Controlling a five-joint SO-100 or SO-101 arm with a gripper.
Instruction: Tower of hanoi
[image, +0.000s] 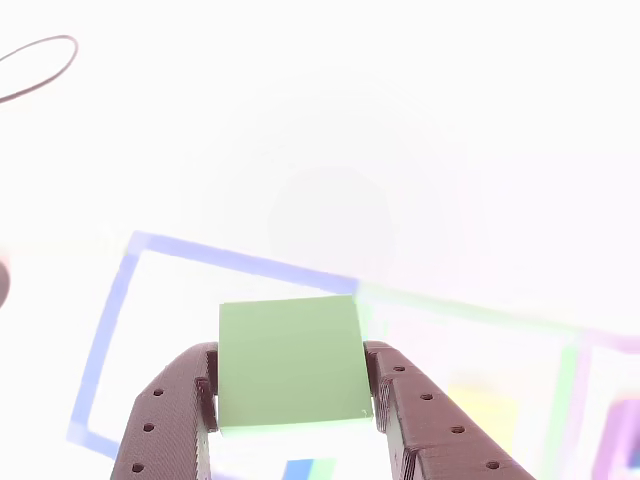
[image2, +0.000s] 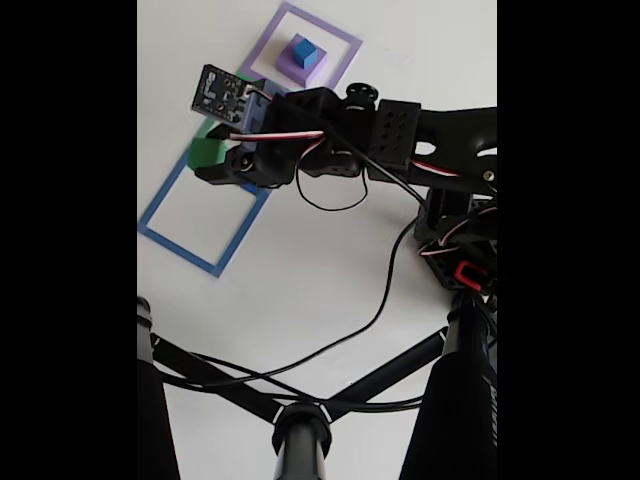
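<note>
While the blue cube (image2: 303, 48) already topped the purple slab (image2: 290, 68), the fingers (image: 395, 395) pinched the green cube (image: 290, 362), apparently still unplaced.

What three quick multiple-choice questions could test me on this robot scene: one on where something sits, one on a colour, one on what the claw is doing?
1. Where is the small blue cube in the fixed view?
A. On the purple slab inside the purple outline
B. Inside the blue outline
C. Between the gripper's fingers

2. What colour is the block between the gripper's fingers?
A. Orange
B. Green
C. Blue

3. What is the gripper doing in the other view?
A. Wide open over bare table
B. Closed on nothing
C. Closed on a block

Answers:
1 A: the blue cube rests on top of the slab, within the purple outline.
2 B: the green cube shows between the dark fingers.
3 C: both fingers press the cube's sides.
</note>
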